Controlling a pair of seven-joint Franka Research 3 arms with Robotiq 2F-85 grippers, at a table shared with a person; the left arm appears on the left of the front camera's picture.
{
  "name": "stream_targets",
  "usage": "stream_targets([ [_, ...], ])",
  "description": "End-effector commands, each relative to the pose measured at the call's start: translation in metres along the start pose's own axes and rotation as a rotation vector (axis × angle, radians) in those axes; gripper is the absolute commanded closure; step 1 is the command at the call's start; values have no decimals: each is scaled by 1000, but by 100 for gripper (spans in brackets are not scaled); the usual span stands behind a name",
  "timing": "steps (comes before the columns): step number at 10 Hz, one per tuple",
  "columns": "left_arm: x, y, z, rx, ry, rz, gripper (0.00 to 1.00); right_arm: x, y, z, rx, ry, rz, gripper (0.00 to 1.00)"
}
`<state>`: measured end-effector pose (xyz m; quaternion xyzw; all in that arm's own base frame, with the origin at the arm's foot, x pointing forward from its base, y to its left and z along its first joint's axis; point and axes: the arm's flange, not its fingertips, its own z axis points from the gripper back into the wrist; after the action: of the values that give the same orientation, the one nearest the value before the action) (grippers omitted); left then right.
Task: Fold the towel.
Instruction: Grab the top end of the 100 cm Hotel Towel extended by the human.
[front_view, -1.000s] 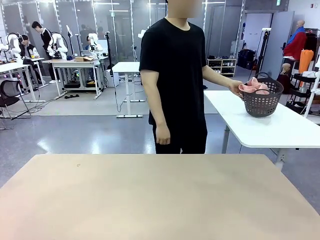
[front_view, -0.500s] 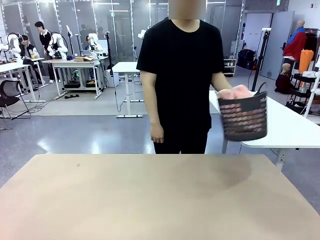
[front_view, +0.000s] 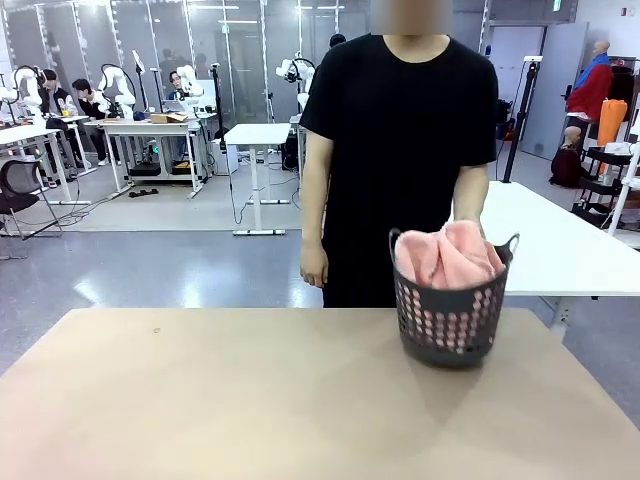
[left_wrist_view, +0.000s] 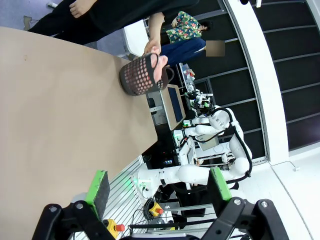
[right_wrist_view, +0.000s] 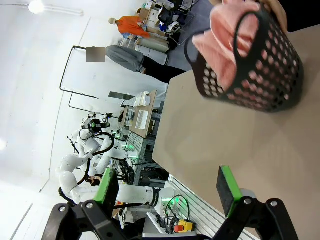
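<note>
Bulging from basket (front_view: 447, 325), towel (front_view: 446, 256); wrist views: jaws apart.

Soft, nubby pink cloth is being shown by the towel (front_view: 447, 256), which is being held in a perforated, dull dark grey plastic basket (front_view: 447, 328). A smooth, matt beige top is being presented by the table (front_view: 230, 400); light is being reflected by the glossy grey floor (front_view: 180, 265).

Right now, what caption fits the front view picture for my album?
A person stands behind a dark basket holding the pink towel on the tan table.
</note>
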<state>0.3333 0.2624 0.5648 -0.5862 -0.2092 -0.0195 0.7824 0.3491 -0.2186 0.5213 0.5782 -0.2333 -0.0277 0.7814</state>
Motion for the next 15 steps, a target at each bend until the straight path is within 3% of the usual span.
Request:
stream_targets([
  [1,0,0,0,-4,0,-2,0,0,1,0,2,-2,1,0],
  [15,0,0,0,-4,0,-2,0,0,1,0,2,-2,1,0],
])
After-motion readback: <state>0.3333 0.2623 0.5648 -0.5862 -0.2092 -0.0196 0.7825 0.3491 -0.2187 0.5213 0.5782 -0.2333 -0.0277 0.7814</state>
